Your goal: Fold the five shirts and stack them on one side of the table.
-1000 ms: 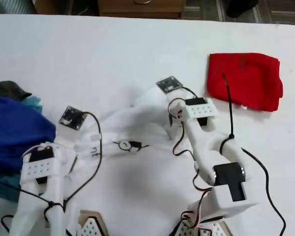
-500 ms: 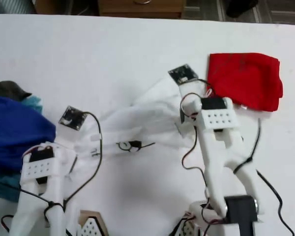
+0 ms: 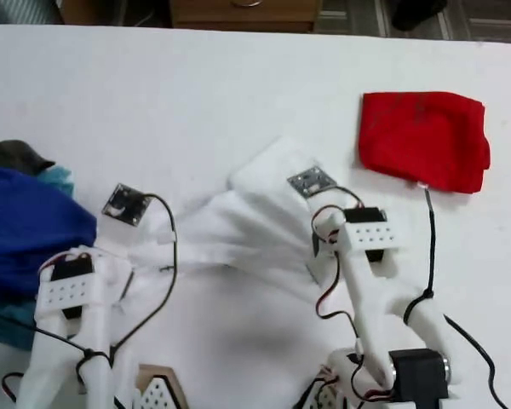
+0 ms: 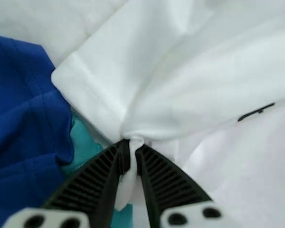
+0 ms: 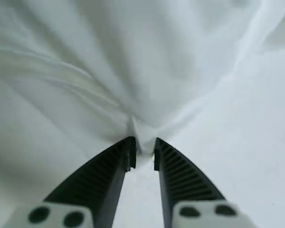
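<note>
A white shirt (image 3: 238, 226) lies bunched in the middle of the table, stretched between both arms. In the left wrist view my left gripper (image 4: 132, 145) is shut on a pinched fold of the white shirt (image 4: 180, 85), close beside the blue shirt (image 4: 23, 123). My right gripper (image 5: 143, 145) is shut on another fold of the white shirt (image 5: 109, 61), lifting it into a peak. A folded red shirt (image 3: 424, 139) rests at the far right. Blue (image 3: 25, 230), teal (image 3: 60, 177) and dark grey (image 3: 13, 155) shirts are piled at the left edge.
The left arm (image 3: 68, 294) stands at the near left and the right arm (image 3: 366, 247) at the near middle-right, cables looping beside them. Bare white table (image 3: 196, 85) stretches across the far side. A teal shirt edge (image 4: 85, 147) peeks out under the blue one.
The right arm swung toward the red shirt, then drew back to the near side with the white shirt. The shirt's black print is now mostly folded out of sight. The left arm kept still.
</note>
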Robot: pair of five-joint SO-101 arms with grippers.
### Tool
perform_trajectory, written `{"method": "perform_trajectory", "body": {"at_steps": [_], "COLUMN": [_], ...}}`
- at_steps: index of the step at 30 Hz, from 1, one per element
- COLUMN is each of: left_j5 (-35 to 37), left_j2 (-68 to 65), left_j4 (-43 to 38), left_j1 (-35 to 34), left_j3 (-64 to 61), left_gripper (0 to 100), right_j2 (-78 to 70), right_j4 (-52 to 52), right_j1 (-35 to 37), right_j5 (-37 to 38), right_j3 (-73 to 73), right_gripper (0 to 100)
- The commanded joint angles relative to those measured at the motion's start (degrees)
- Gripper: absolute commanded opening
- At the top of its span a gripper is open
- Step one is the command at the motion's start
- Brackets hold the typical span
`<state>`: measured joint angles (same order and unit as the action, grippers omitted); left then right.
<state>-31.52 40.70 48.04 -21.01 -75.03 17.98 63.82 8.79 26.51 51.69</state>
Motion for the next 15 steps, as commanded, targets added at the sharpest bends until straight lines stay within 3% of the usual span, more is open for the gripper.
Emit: {"method": "perform_trajectory", "body": {"at_steps": [1,12,15], "left_j5": [0.4,0.4,0.5], "left_j2": [0.7,0.7,0.7], "left_j4": [-0.6,-0.6,-0.6], "left_j1": [-0.6,-0.6,-0.6], "left_j3": [0.0,0.0,0.0], "left_gripper": [3,3,3], "right_j2": [2.9,18.9,23.6], "right_j4": [-0.9,3.7,6.1], "right_j1": [-0.6,-0.5,-0.5], "right_j5": [0.7,0.6,0.6], "right_j3": [0.3,0.6,0.6], "right_gripper": [3.1,8.1,4.3]}}
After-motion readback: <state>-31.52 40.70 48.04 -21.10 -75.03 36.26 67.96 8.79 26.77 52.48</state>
